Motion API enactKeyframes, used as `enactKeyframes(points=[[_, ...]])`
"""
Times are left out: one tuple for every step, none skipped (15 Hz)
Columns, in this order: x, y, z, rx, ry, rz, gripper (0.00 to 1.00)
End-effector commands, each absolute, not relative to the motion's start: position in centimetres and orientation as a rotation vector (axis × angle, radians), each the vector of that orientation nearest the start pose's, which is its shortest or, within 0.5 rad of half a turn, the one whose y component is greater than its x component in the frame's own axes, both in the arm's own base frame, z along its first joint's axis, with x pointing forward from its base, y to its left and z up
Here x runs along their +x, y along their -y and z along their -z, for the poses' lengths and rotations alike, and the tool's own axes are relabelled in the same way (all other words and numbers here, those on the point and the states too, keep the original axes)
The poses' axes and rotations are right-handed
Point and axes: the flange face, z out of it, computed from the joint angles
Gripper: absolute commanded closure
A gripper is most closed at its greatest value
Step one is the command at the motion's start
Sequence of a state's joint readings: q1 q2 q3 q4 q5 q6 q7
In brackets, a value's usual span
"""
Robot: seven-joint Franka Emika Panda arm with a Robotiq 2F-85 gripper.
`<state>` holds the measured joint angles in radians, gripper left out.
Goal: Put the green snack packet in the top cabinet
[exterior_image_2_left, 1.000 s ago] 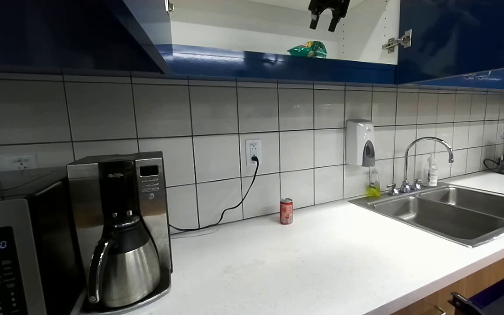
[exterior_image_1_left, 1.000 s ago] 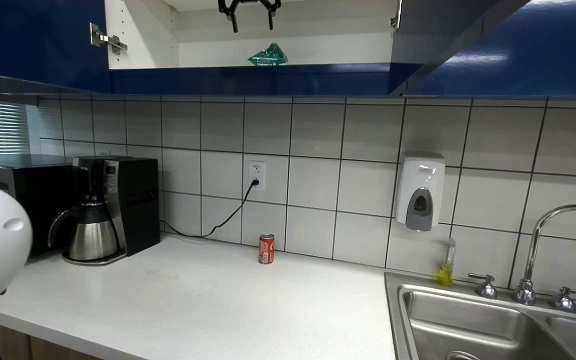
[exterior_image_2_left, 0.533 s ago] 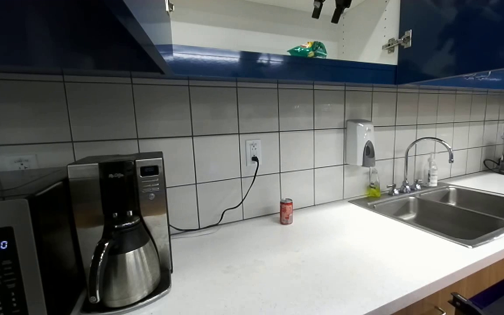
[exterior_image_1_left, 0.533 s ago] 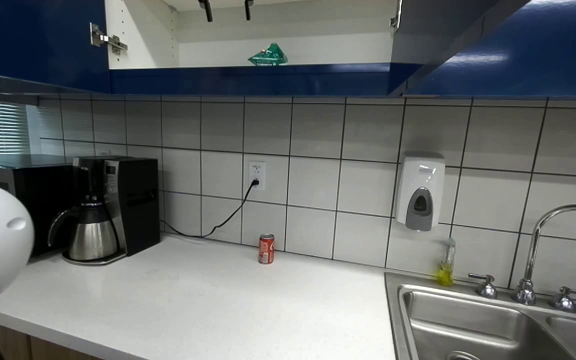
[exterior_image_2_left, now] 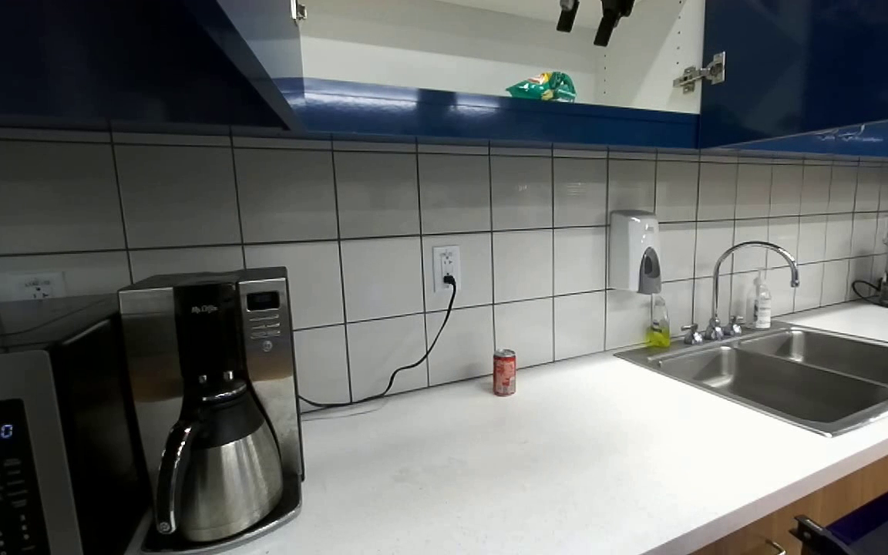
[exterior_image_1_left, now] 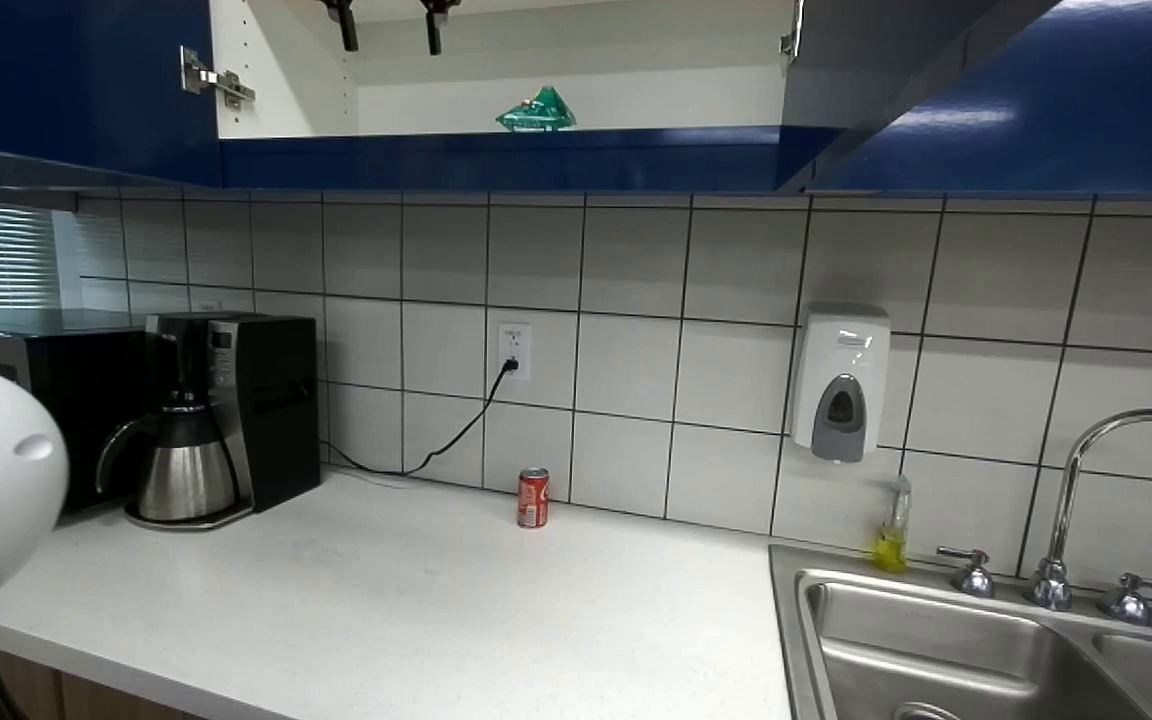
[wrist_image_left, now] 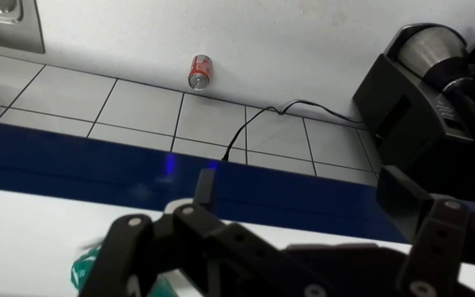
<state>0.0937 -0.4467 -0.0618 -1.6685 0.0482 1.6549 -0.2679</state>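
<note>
The green snack packet [exterior_image_1_left: 539,110] lies on the floor of the open top cabinet [exterior_image_1_left: 496,162], near its front edge. It shows in both exterior views [exterior_image_2_left: 544,88], against the pale interior above the blue edge [exterior_image_2_left: 444,112]. In the wrist view only parts of the packet [wrist_image_left: 82,268] show, behind the gripper's left linkage. My gripper [exterior_image_1_left: 391,46] is open with nothing between its fingertips. In both exterior views [exterior_image_2_left: 584,34] only its fingertips hang into the top of the picture, above the packet and apart from it. In the wrist view the fingers [wrist_image_left: 297,189] are wide apart.
A small red can [exterior_image_1_left: 533,498] stands on the white counter [exterior_image_1_left: 416,610]. A coffee maker [exterior_image_2_left: 213,416] and microwave [exterior_image_2_left: 20,432] stand beside it; a sink [exterior_image_1_left: 936,640] is at the opposite end. Open blue doors [exterior_image_1_left: 66,90] flank the cabinet. A soap dispenser [exterior_image_2_left: 634,250] hangs on the tiles.
My open gripper has moved away from the packet: up and left in an exterior view, up and right in another. Its fingertips dipped slightly in the last half second. The packet has not moved.
</note>
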Motion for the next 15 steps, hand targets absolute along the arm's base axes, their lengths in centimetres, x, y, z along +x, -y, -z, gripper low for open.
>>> enactKeyframes(points=[[37.3, -1.0, -77.8, -2.990, 0.399, 0.578, 0.00], [36.9, -0.8, -77.0, -2.980, 0.393, 0.554, 0.00], [36.7, -1.0, -76.3, -2.970, 0.386, 0.525, 0.00], [36.4, -1.0, -75.6, -2.960, 0.381, 0.498, 0.00], [36.0, -0.9, -74.8, -2.950, 0.376, 0.470, 0.00], [35.8, -1.0, -74.2, -2.945, 0.368, 0.441, 0.00], [35.6, -0.9, -73.5, -2.941, 0.360, 0.408, 0.00], [35.3, -0.8, -72.8, -2.936, 0.347, 0.378, 0.00], [35.1, -0.7, -72.2, -2.930, 0.340, 0.347, 0.00], [34.9, -0.5, -71.5, -2.925, 0.330, 0.319, 0.00], [34.8, -0.4, -70.7, -2.919, 0.321, 0.282, 0.00], [34.7, -0.2, -70.1, -2.914, 0.314, 0.250, 0.00], [34.6, -0.1, -69.3, -2.908, 0.311, 0.217, 0.00], [34.6, 0.1, -68.6, -2.899, 0.308, 0.188, 0.00], [34.6, 0.2, -67.9, -2.887, 0.307, 0.156, 0.00]])
